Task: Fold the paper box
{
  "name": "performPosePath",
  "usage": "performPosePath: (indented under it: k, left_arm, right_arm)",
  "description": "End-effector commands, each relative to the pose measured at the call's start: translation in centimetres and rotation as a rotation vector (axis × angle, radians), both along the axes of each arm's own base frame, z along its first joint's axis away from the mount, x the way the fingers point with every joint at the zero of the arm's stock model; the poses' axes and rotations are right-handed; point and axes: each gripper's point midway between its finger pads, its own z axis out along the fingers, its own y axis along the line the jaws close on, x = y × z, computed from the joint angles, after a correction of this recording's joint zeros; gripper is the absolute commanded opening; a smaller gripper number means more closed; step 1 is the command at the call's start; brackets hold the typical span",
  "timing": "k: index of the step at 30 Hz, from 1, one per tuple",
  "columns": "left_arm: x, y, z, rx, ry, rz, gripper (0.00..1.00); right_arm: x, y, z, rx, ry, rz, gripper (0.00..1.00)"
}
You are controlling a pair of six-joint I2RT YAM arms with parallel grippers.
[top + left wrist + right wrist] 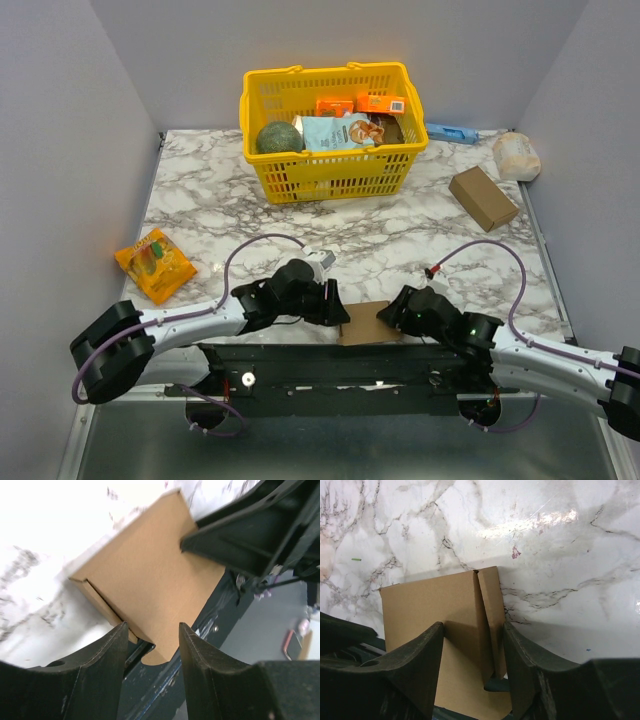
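- paper box (pixel 365 322): plain light brown
- tabletop (pixel 400 240): white marble, grey veins
- basket (pixel 330 178): bright yellow
- snack packet (pixel 155 263): orange
- round item (pixel 278 138) in basket: seemingly dark green

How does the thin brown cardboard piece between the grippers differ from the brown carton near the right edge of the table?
The thin brown creased cardboard piece lies flat; the blocky brown cardboard carton is a thick block. The piece sits at the near edge of the marble table, partly overhanging it, between the left gripper and the right gripper; the carton lies far right, away from both arms. Both are plain, unprinted brown cardboard.
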Motion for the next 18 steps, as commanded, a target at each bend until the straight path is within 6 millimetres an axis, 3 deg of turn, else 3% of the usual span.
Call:
performPosePath:
  k: [1, 5, 9, 18]
  left_arm:
    - [1.7, 2.2, 0.2, 0.105, -0.105, 0.069, 0.56]
    - [0.3, 2.1, -1.6, 0.078, -0.030, 0.051, 0.57]
    - [0.1, 1.2, -2.5, 0.040, 0.009, 0.043, 0.61]
    - [-0.4, 1.0, -5.3, 0.075, 0.047, 0.014, 0.58]
  right_arm:
    - [-1.0, -1.3, -1.8, -0.057, 0.042, 0.002, 0.57]
    - [-1.0, -1.3, -1.9, -0.059, 0.046, 0.002, 0.57]
    - [-1.0, -1.3, -1.9, -0.062, 0.048, 0.004, 0.57]
    - [-1.0, -1.3, -1.9, -0.067, 0.047, 0.009, 0.57]
